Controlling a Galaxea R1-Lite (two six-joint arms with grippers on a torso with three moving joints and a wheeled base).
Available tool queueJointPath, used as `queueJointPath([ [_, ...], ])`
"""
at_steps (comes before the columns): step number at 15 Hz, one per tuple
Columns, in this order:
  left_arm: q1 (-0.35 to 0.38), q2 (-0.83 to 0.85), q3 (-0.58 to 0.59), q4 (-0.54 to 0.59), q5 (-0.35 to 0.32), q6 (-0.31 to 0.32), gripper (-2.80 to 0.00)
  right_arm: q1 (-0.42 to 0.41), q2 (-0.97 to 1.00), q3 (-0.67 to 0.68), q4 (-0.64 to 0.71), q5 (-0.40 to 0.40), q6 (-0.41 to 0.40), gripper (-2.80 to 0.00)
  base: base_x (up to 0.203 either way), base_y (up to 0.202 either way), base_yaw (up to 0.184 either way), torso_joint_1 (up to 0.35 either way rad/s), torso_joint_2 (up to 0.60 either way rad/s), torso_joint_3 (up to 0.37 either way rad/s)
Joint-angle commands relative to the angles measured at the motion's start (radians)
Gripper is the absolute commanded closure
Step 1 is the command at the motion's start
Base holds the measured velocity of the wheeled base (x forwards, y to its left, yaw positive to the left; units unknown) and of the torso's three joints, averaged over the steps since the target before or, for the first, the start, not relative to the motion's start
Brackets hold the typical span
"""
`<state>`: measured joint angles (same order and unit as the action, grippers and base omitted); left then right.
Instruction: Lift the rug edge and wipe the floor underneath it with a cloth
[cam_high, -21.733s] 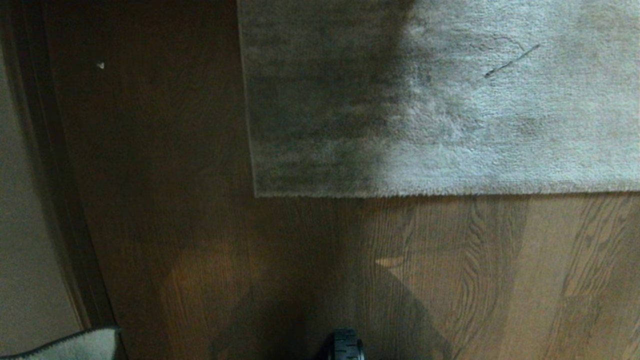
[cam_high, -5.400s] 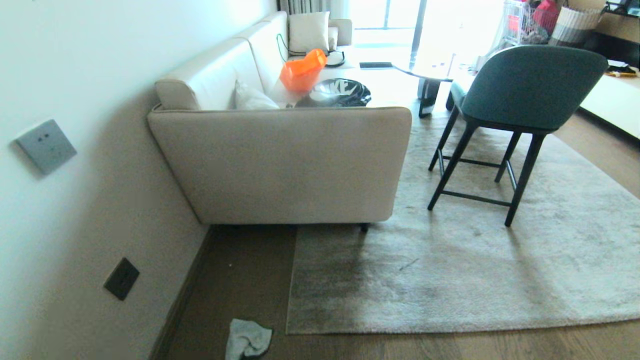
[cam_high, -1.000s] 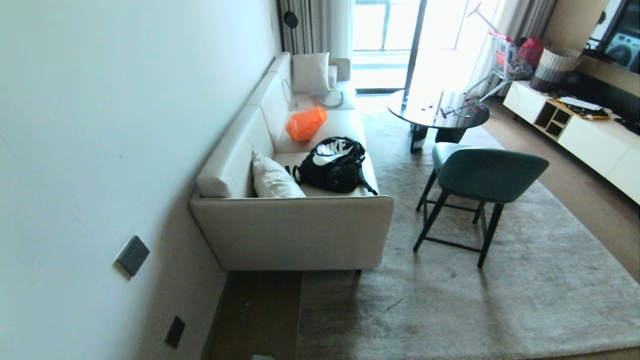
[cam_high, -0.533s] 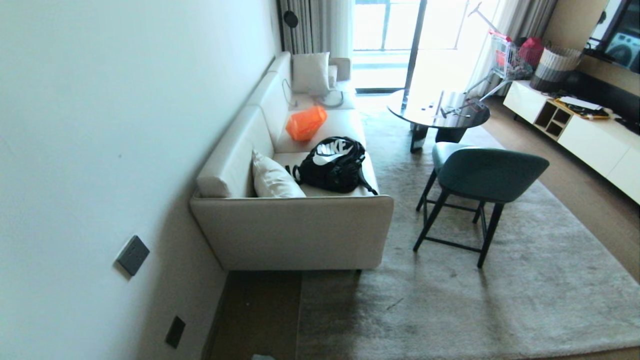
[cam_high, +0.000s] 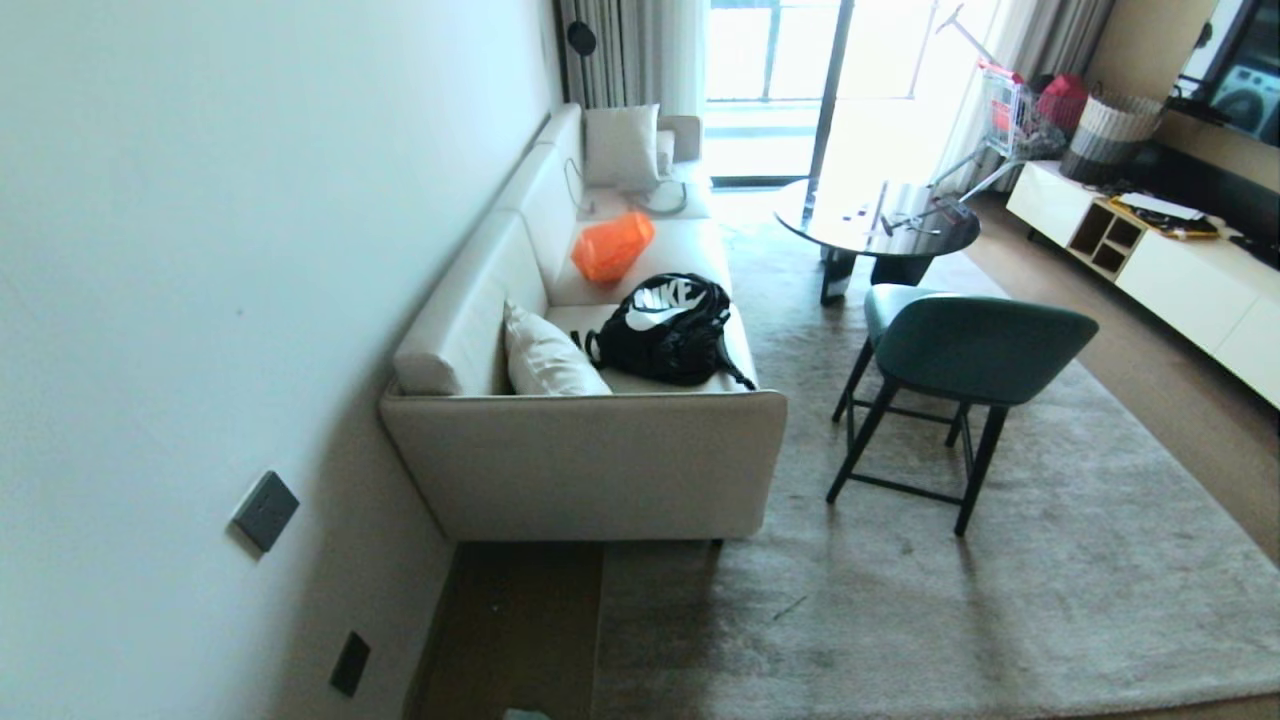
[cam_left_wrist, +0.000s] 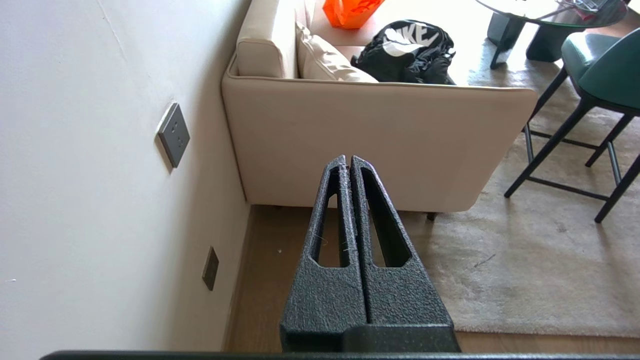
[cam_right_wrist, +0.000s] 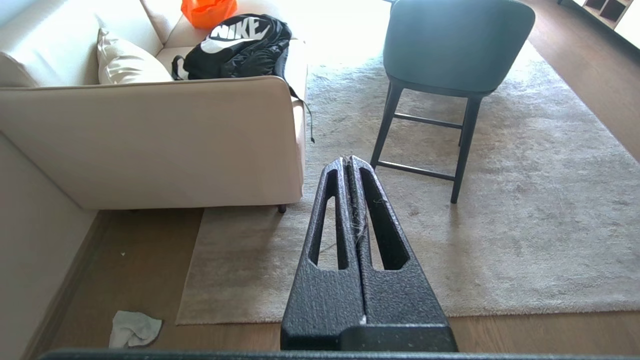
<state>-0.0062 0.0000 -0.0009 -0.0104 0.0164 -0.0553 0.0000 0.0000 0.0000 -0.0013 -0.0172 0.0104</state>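
A: Where, and how set?
B: Left gripper (cam_left_wrist: 348, 161): both black fingers pressed flat together, nothing between them. Held high above the floor (cam_left_wrist: 272, 280), pointing mostly down in front of the end panel of a beige sofa (cam_left_wrist: 380, 145), touching nothing.

A: And the other?
B: Right gripper (cam_right_wrist: 351, 161): also pressed tight together, holding no object, only a few stray fibres caught along the seam. Same raised, downward-pointing pose, hanging over a large grey-beige rug (cam_right_wrist: 500, 235). Neither arm visible from the head camera.

A: Below and around them?
B: Rug edge (cam_right_wrist: 192, 280) lying flat on brown planks, its square corner near the wall, just beside a bare strip of floor between wall and rug. Cloth (cam_right_wrist: 134, 328): small, pale grey-blue, crumpled on the planks close to the skirting board, just beside that corner, not touching it. From the head camera, only a sliver of cloth (cam_high: 525, 714) at the lower border.

A: Farther out?
B: On the sofa seat, a black backpack (cam_right_wrist: 235, 45), a white cushion (cam_right_wrist: 127, 62), an orange bag (cam_right_wrist: 207, 11). On the rug, a dark green chair (cam_right_wrist: 452, 45) on thin black legs; beyond it, a round dark table (cam_high: 875, 225). Along the wall, a grey socket plate (cam_left_wrist: 173, 134).
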Motion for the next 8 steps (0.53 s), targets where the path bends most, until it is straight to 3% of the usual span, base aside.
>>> queueJointPath([
  [1,0.0,0.0,0.001,0.0,0.0,-0.001,0.0,0.0,0.001,0.0,0.0,0.0,-0.001,0.0,0.0,0.0,0.0,0.0,0.0,0.0],
  [8,0.0,0.0,-0.001,0.0,0.0,-0.001,0.0,0.0,0.002,0.0,0.0,-0.008,0.003,0.0,0.0,0.0,0.0,0.0,0.0,0.0],
])
